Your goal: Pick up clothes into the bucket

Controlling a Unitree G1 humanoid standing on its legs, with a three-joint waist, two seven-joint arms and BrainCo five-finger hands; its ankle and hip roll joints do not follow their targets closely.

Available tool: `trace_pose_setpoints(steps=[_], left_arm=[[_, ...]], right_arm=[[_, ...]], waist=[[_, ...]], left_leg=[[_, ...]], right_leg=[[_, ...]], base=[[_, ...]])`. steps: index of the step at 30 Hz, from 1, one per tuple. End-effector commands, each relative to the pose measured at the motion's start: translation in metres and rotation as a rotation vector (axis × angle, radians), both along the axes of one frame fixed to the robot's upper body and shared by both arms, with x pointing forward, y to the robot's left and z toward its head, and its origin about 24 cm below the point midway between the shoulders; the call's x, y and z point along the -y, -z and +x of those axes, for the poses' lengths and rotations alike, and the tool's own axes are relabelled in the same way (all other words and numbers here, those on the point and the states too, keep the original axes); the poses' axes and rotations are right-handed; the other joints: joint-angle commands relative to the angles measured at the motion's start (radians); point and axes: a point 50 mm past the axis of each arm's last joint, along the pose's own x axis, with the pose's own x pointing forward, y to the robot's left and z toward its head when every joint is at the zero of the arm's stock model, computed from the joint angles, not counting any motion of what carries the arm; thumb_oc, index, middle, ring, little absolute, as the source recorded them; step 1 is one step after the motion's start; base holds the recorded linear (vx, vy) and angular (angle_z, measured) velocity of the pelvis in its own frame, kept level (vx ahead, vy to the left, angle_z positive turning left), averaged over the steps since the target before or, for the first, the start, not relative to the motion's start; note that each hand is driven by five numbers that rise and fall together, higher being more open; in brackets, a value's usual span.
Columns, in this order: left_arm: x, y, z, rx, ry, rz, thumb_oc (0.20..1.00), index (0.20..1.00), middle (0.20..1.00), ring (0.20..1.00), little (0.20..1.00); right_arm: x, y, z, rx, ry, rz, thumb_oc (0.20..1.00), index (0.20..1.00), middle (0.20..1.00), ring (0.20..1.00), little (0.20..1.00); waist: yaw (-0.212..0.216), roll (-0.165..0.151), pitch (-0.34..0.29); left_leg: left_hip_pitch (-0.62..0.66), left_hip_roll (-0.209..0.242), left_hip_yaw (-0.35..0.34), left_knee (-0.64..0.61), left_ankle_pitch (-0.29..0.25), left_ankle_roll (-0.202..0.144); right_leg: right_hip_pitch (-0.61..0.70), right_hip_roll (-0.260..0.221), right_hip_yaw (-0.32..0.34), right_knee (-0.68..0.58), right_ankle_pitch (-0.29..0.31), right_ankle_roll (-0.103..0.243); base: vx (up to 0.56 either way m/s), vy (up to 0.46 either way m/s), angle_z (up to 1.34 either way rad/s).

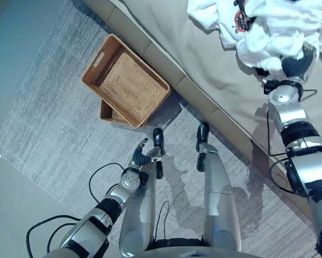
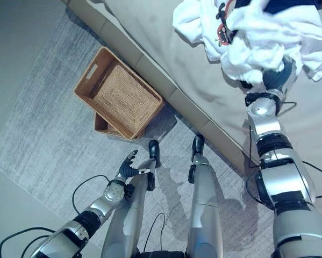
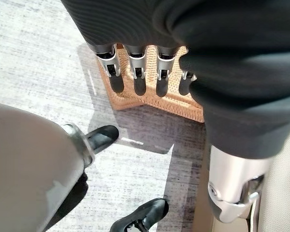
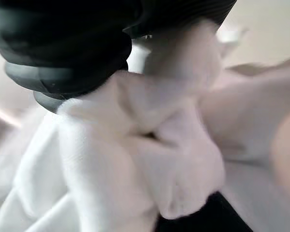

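one right hand (image 1: 296, 65) under white clothes (image 1: 268, 32) on bed (image 1: 204, 59)

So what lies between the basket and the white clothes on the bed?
In the left eye view, the basket and the white clothes are separated by the bed's edge and bare beige sheet.

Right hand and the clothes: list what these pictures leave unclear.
- Right hand: fingers buried in the white clothes in both eye views; its wrist view is blurred cloth, so the grip cannot be told.
- The clothes run off the top edge.
- Wicker basket: the lower basket beneath is mostly covered.
- Left hand idles low.
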Motion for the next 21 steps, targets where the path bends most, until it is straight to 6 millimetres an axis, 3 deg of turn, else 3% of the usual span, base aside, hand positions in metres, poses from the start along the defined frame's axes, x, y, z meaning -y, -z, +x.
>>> trace_pose_setpoints(steps=[1, 3, 7, 12, 16, 21], left_arm=[[-0.013, -0.009, -0.003, 0.079, -0.048, -0.029, 1.0, 1.0, 1.0, 1.0, 1.0], [-0.012, -0.026, 0.003, 0.16, -0.041, -0.069, 1.0, 1.0, 1.0, 1.0, 1.0], [-0.007, -0.081, 0.017, 0.381, 0.013, -0.156, 1.0, 1.0, 1.0, 1.0, 1.0], [0.01, -0.167, 0.033, 0.701, 0.124, -0.2, 1.0, 1.0, 1.0, 1.0, 1.0], [0.03, -0.243, 0.028, 0.988, 0.253, -0.216, 1.0, 1.0, 1.0, 1.0, 1.0], [0.045, -0.295, 0.02, 1.183, 0.355, -0.099, 1.0, 1.0, 1.0, 1.0, 1.0]], right_arm=[[-0.004, -0.051, -0.026, 0.315, -0.003, -0.065, 0.2, 0.2, 0.2, 0.2, 0.2], [-0.002, -0.062, -0.042, 0.419, 0.008, -0.073, 0.2, 0.2, 0.2, 0.2, 0.2], [-0.003, -0.084, -0.074, 0.604, 0.02, -0.131, 0.2, 0.2, 0.2, 0.2, 0.2], [-0.024, -0.099, -0.104, 0.767, -0.047, -0.204, 0.2, 0.2, 0.2, 0.2, 0.2], [-0.039, -0.093, -0.113, 0.747, -0.15, -0.329, 0.2, 0.2, 0.2, 0.2, 0.2], [-0.051, -0.072, -0.113, 0.543, -0.424, -0.447, 0.2, 0.2, 0.2, 0.2, 0.2]], waist=[[0.007, -0.054, -0.017], [0.006, -0.058, -0.017], [0.0, -0.066, -0.017], [-0.016, -0.089, -0.025], [-0.035, -0.109, -0.056], [-0.054, -0.138, -0.082]], left_leg=[[0.058, -0.016, -0.01, 0.021, -0.041, -0.016], [0.078, -0.017, -0.009, 0.011, -0.042, -0.015], [0.113, -0.02, -0.006, -0.003, -0.045, -0.014], [0.166, -0.011, 0.005, -0.041, -0.038, -0.016], [0.199, -0.003, 0.008, -0.077, -0.03, -0.019], [0.229, 0.011, 0.016, -0.11, -0.008, -0.026]], right_leg=[[0.112, -0.048, -0.023, 0.042, -0.074, 0.059], [0.13, -0.052, -0.021, 0.036, -0.071, 0.062], [0.165, -0.054, -0.014, 0.014, -0.063, 0.066], [0.215, -0.041, -0.008, -0.049, -0.036, 0.073], [0.247, -0.036, -0.008, -0.099, -0.01, 0.08], [0.287, -0.023, -0.005, -0.168, 0.031, 0.086]], base=[[0.0, 0.0, 0.0], [0.0, 0.0, 0.0], [0.0, 0.0, 0.0], [0.0, 0.005, -0.06], [0.0, -0.008, -0.07], [0.0, -0.018, -0.14]])
